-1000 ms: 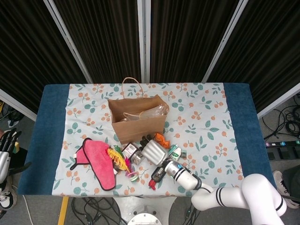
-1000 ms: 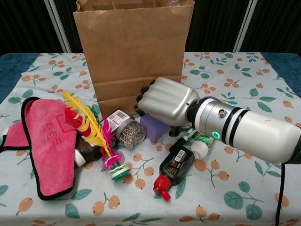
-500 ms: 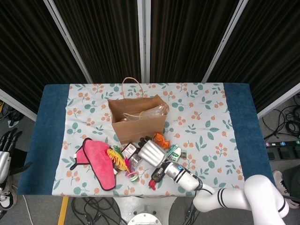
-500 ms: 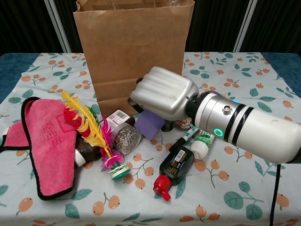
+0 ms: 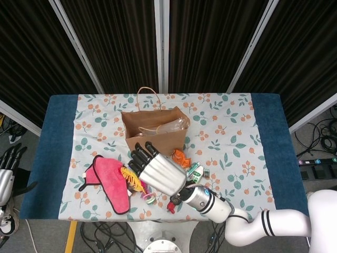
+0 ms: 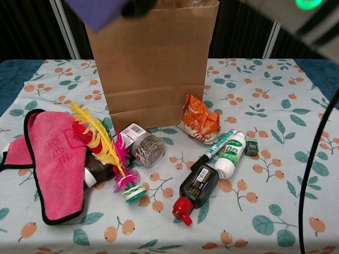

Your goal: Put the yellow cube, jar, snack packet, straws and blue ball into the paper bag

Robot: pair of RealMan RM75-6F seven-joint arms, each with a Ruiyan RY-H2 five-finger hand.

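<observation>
The brown paper bag stands upright and open mid-table. My right hand is raised in front of it, fingers pointing up-left. It holds a purple block, seen at bag-top height near the bag's left corner in the chest view. A clear-lidded jar of metal clips lies on its side before the bag. An orange snack packet sits by the bag's front right corner. A clear plastic packet shows inside the bag. My left hand hangs off the table's left edge, empty, fingers apart.
A pink cloth lies at the left, with a feather shuttlecock over a brown bottle. A black bottle with a red cap, a green-white bottle and a marker lie right of the jar.
My right hand rose from the table beside the jar, carrying the purple block up to the bag's top. The snack packet it had covered now shows.
</observation>
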